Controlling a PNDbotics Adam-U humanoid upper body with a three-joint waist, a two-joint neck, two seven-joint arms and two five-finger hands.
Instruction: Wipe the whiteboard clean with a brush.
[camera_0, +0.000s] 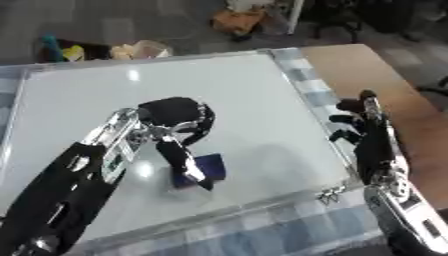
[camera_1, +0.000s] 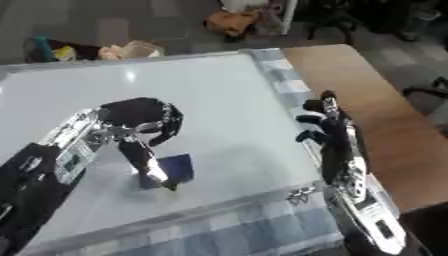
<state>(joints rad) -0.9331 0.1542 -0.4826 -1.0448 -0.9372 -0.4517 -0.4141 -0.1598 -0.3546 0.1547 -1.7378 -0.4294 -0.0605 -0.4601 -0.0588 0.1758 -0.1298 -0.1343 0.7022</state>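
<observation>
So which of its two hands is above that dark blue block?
The left hand: its fingers reach down toward the blue block. The right hand stands at the whiteboard edge.

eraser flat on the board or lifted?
Flat: the blue eraser lies on the whiteboard, left hand fingers reaching down toward it.

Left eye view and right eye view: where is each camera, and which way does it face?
Left eye view: in the robot's head, looking down at the whiteboard; shows the left hand above a dark blue brush and the right hand at the board's right edge.
Right eye view: beside it in the head, facing the same way, showing both arms.
Shared: nearly the same picture, with the board, the brush, both hands and the wooden table.
</observation>
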